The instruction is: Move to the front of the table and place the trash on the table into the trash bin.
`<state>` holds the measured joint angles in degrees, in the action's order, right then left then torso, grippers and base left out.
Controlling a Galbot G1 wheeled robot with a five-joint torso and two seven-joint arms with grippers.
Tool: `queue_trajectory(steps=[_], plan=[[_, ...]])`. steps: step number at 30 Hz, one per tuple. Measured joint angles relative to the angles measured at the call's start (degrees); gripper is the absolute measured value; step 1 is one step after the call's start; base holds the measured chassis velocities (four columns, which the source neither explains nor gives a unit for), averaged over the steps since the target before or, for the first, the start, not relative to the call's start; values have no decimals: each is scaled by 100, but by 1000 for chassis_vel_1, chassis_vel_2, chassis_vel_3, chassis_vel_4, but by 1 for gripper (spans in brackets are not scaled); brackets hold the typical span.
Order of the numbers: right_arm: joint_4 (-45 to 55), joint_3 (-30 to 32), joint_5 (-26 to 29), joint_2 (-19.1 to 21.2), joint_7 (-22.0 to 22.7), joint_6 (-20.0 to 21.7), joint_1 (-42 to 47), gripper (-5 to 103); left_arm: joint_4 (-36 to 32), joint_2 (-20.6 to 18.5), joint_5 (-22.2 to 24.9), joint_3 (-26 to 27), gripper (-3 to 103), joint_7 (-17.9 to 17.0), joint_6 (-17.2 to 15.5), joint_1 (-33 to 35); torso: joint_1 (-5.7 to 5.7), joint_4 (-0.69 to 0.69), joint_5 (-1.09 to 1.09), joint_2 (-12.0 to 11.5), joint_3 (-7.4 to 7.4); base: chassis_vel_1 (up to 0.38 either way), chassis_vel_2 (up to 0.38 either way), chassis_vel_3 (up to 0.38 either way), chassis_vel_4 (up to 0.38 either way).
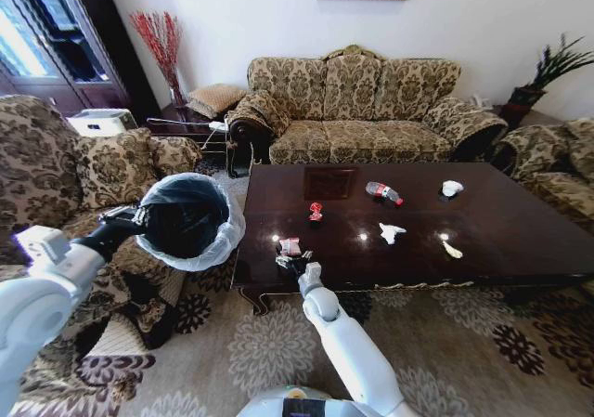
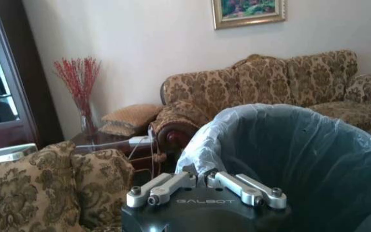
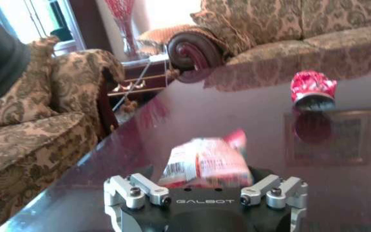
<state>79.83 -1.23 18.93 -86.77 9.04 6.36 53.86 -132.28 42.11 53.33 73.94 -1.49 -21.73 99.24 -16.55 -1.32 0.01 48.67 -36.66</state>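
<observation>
You are at the front of the table. Your left gripper holds the trash bin by its rim, beside the table's left end. Your right gripper closes around the pinkish packet at the near edge, apparently not yet lifted. The bottle, crushed red can, white papers and yellowish scrap remain. The bin's contents are hidden.

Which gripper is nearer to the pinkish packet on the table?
Right. The right gripper is at the pinkish packet, which lies between its fingers; the left gripper is off the table, holding the trash bin.
</observation>
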Motion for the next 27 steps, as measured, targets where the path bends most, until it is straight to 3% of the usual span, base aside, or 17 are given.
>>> queue_trajectory(steps=[4,8,12,15,22,25,27], plan=[[-43,16,58,-33,16,1,-12,85,-4,12,0,-10,3,0,4,1,-2,0,-1,0,0,0,0,0,0],[1,26,78,10,1,-19,9,63,-22,27,0,-2,3,0,16,12,0,-3,-1,0,0,0,0,0,0],[30,34,102,34,-14,-44,24,58,-41,36,0,6,3,0,19,21,0,-2,-1,0,0,0,0,0,0],[98,83,158,51,-33,-108,56,41,-58,43,0,13,3,0,22,34,-1,-1,-1,0,0,0,0,0,0],[147,119,220,99,-93,-215,118,20,-73,46,0,13,3,1,33,36,0,-2,-3,0,0,0,0,0,0],[182,138,234,108,-106,-246,143,4,-79,46,-2,11,3,2,34,37,-1,-2,-2,0,0,0,0,0,0],[209,145,240,116,-116,-283,150,2,-86,42,-2,9,3,2,34,37,0,-2,-2,0,0,0,0,0,0]])
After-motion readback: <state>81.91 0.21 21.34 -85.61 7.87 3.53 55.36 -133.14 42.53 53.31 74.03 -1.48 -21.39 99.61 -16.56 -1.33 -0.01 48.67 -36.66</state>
